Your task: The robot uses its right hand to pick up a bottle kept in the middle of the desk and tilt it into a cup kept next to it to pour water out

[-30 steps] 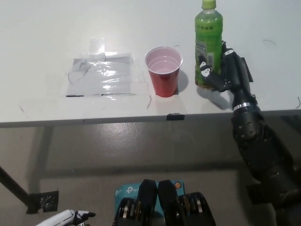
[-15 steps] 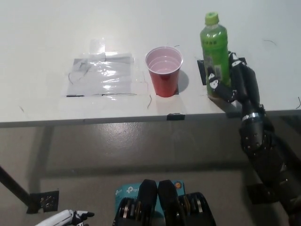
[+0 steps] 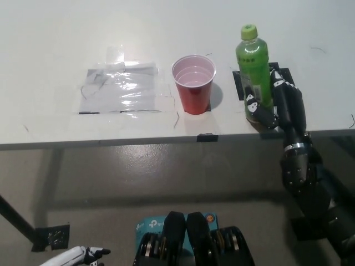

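Observation:
A green bottle (image 3: 253,65) with a green cap stands upright on the white desk (image 3: 166,27), on a black marked square near the front edge. My black right hand (image 3: 273,101) is wrapped around the bottle's lower part from the right and front, shut on it. Left of the bottle stands a red cup (image 3: 193,83), upright, with a pale inside; whether it holds liquid I cannot tell. My white left hand (image 3: 77,256) rests at the lower left corner, below the desk, only partly in view.
A patch of clear tape or plastic film (image 3: 119,87) lies on the desk left of the cup. The desk's front edge (image 3: 138,141) runs across the picture, with a small black tab (image 3: 206,137) on it and grey floor below.
My right hand with the bottle has shifted right and toward the front edge, away from the cup. The bottle stays upright. The left hand has not moved.

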